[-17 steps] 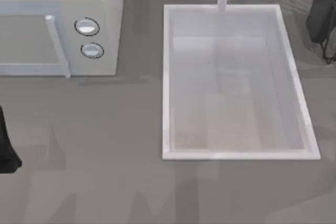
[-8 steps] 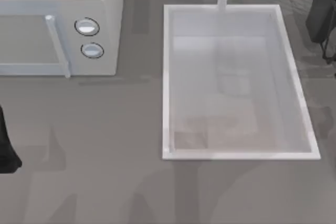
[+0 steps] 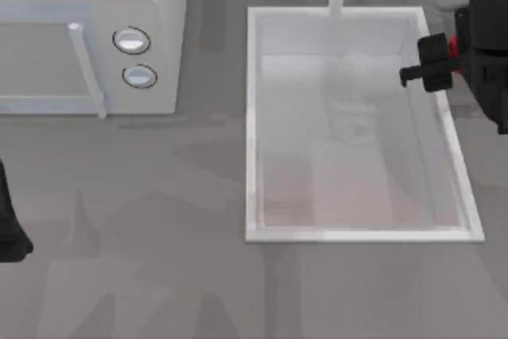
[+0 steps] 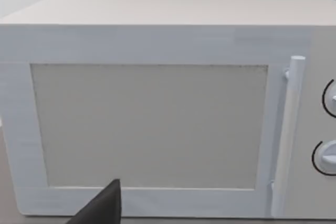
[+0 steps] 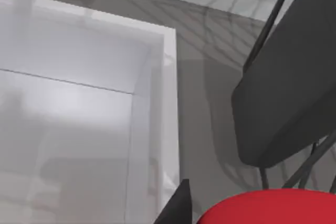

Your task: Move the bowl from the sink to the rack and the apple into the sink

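The right gripper (image 3: 448, 59), pinching the small bright red apple (image 5: 268, 208), hangs over the large white rectangular sink's (image 3: 252, 117) right rim; next, release inside.

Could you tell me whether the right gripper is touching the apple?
Touching. In the right wrist view the apple sits against a dark finger; in the top view red shows within the right gripper above the sink's rim.

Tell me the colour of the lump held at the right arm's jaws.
Bright red; the apple shows best in the right wrist view.
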You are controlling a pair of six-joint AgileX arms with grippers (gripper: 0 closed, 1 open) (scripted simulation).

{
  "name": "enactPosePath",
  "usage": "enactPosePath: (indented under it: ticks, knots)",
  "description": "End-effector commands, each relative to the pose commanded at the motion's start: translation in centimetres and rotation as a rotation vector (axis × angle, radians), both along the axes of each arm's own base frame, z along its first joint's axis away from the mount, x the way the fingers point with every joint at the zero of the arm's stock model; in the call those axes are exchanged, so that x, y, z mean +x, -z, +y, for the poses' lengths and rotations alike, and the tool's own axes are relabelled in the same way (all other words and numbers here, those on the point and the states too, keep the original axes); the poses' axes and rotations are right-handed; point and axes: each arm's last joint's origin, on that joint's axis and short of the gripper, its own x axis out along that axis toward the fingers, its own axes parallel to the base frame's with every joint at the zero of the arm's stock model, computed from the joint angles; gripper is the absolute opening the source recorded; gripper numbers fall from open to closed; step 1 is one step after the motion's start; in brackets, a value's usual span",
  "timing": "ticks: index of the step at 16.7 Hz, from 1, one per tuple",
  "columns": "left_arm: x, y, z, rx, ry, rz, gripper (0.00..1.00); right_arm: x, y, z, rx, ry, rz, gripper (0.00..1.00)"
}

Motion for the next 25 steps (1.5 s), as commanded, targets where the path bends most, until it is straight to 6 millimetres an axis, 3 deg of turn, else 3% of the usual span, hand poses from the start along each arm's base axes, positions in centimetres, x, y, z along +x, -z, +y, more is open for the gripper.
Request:
enactPosePath:
  ticks: [4,8,12,18,21,25]
  knots:
    - [0.0,0.0,0.0,0.000,0.000,0.000,1.00,-2.4,-0.6,4.3,0.103,-0.043,-0.252,0.00]
    - [0.0,0.0,0.0,0.000,0.000,0.000,1.00,-5.0,-1.4,6.8,0.228,-0.070,-0.433,0.00]
    - [0.0,0.0,0.0,0.000,0.000,0.000,1.00,-6.3,-2.0,7.5,0.293,-0.080,-0.505,0.00]
    - [0.0,0.0,0.0,0.000,0.000,0.000,1.00,-6.1,-1.9,7.4,0.292,-0.076,-0.502,0.00]
    - [0.0,0.0,0.0,0.000,0.000,0.000,1.00,-5.7,-0.3,7.8,0.286,-0.074,-0.496,0.00]
    - [0.0,0.0,0.0,0.000,0.000,0.000,1.00,-5.1,4.0,8.4,0.291,-0.074,-0.504,0.00]
